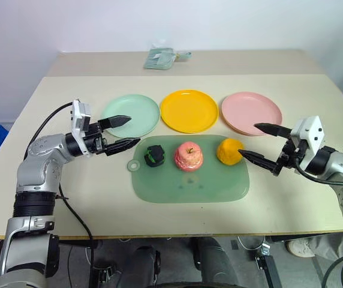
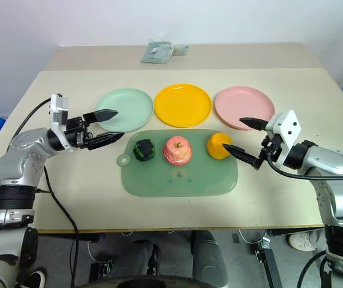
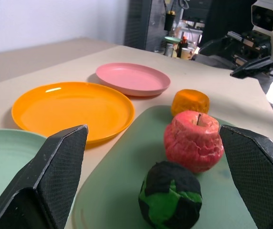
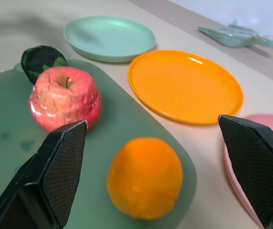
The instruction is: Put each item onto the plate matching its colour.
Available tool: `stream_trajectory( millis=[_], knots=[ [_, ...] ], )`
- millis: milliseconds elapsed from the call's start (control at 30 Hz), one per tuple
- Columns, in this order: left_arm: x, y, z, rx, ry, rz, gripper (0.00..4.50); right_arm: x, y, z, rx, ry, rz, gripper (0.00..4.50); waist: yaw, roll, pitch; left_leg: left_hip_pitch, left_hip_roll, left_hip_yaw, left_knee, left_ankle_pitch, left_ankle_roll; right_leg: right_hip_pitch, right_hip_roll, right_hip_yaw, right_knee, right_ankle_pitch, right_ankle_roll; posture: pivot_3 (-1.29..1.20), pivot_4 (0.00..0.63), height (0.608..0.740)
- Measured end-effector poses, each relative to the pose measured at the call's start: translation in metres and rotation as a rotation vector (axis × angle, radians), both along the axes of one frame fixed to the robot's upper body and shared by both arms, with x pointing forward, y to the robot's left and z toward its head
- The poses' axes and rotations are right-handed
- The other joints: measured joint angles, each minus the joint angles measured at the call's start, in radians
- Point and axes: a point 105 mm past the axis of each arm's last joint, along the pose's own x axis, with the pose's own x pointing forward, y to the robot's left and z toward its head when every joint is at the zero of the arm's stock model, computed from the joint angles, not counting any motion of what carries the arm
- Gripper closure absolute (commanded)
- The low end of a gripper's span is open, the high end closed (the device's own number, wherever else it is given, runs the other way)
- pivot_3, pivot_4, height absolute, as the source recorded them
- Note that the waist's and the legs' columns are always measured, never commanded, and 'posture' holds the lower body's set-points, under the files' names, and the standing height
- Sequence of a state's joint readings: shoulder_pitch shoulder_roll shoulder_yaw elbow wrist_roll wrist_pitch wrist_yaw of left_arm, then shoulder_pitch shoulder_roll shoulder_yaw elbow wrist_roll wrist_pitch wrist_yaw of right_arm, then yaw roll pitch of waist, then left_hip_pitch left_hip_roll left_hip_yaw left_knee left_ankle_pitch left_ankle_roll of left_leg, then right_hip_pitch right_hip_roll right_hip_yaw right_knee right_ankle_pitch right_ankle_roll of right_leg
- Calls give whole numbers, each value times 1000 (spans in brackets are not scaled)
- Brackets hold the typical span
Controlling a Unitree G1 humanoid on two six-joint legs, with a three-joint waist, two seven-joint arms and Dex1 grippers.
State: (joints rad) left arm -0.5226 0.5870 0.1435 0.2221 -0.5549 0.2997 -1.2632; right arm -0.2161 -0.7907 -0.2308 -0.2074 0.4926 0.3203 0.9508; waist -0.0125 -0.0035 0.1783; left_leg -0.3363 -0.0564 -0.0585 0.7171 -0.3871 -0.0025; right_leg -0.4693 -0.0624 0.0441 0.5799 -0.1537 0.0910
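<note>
Three items lie in a row on a green mat [image 1: 189,183]: a dark green-and-black chunk [image 1: 155,156], a pink-red apple [image 1: 188,156] and an orange-yellow fruit [image 1: 229,151]. Behind the mat stand a mint green plate [image 1: 131,114], a yellow plate [image 1: 189,110] and a pink plate [image 1: 250,112]. My left gripper [image 1: 125,132] hovers open just left of the mat, over the mint plate's near edge, pointing at the chunk. On the other side my right gripper [image 1: 260,143] is open too, pointing at the orange fruit from close by. Neither holds anything.
A folded grey-green cloth [image 1: 161,57] lies at the table's far edge, behind the plates. Bare tabletop [image 1: 159,222] runs in front of the mat to the near edge. A black cable [image 1: 69,210] trails from my left arm across the table's front left.
</note>
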Motion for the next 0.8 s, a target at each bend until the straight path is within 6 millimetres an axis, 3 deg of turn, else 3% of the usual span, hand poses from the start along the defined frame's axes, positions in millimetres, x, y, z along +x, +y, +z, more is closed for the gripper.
stream_trajectory(
  millis=[367, 500, 700, 800],
  knots=[
    [-14, -5, -8, 10, 37, -89, 0, 1, 20, 13, -39, -45, 27, 26, 2, 0, 0, 0, 0, 0, 0, 0, 0, 0, 0, 0, 0, 0, 0, 0, 150, 740],
    [-17, -4, -6, 13, 41, -127, 0, -2, 27, 14, -64, 14, 39, 26, 1, 0, 0, 0, 0, 0, 0, -1, 2, 0, 0, 0, 0, 0, 0, 0, 150, 740],
    [-13, -7, -20, 102, 22, -132, 0, -4, 63, 33, -92, 62, 140, 26, 0, 0, 0, 0, 0, 0, 0, -1, 1, 0, 0, 0, 0, 0, 0, 0, 150, 740],
    [-12, -10, -23, 129, 10, -127, 0, -1, 77, 32, -76, 69, 141, 26, 1, 0, 0, -1, 0, -1, 0, 0, 0, 0, 0, -1, 0, 0, 0, 0, 150, 740]
  ],
)
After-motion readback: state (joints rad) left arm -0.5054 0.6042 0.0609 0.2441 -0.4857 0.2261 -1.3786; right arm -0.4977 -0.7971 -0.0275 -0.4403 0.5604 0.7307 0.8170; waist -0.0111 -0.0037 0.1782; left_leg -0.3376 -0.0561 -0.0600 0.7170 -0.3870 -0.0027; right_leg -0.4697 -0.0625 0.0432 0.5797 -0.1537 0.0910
